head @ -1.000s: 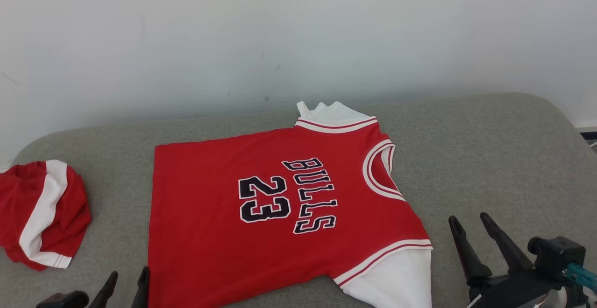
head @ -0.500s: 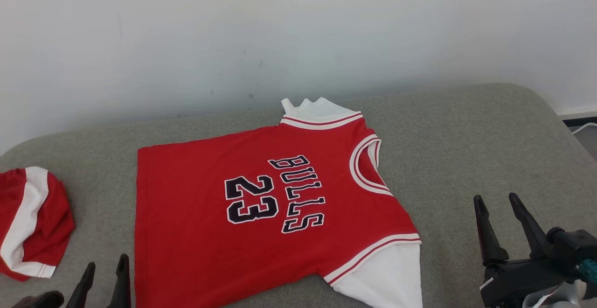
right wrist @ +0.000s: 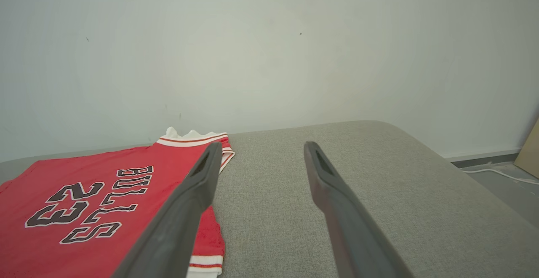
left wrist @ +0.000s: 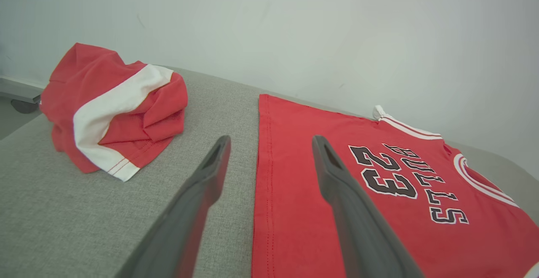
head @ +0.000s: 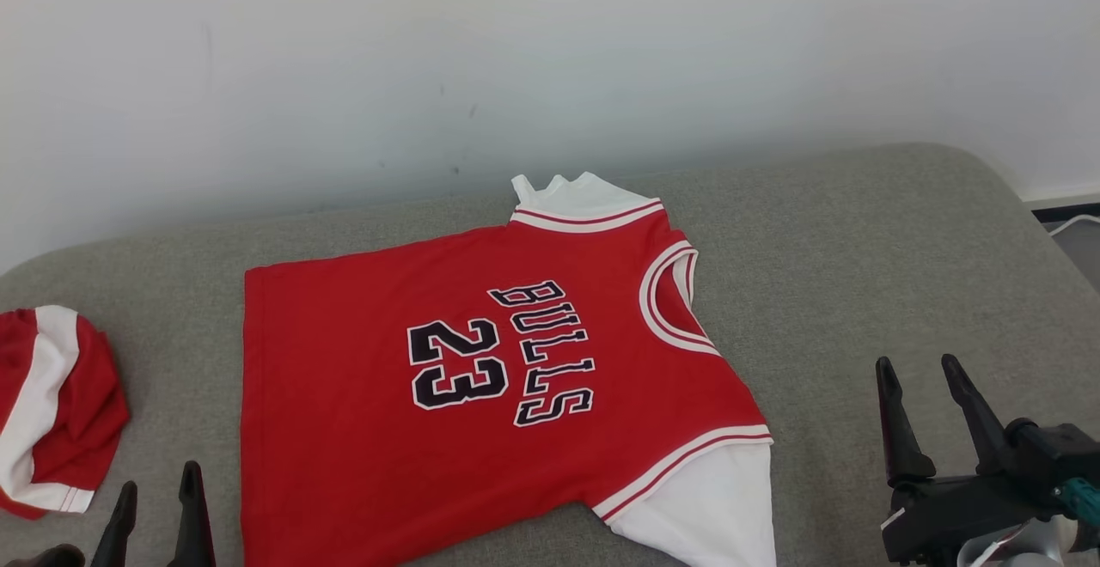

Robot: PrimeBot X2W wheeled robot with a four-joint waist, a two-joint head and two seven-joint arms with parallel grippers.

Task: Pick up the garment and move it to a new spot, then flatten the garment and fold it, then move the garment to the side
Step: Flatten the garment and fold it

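Entries, as seen from the room:

1. Red shirt. It lay spread flat near the middle of the grey cushion, front up, with "BULLS" and "23" in black. The collar pointed to the robot's right and the hem to its left. One white sleeve lay toward the wall, the other toward the near edge.

2. Left gripper. Its fingers stood wide apart with nothing between them, at the near edge just beside the shirt's hem. In its wrist view the hem line ran between the two fingers. It did not touch the cloth.

3. Right gripper. Its fingers were also spread wide and held nothing. It sat over bare cushion to the right of the shirt, apart from it.

4. Crumpled red cloth with a white stripe. It was bunched at the left end of the cushion, apart from the shirt.

5. White cable. It lay on the floor beyond the cushion's right end.
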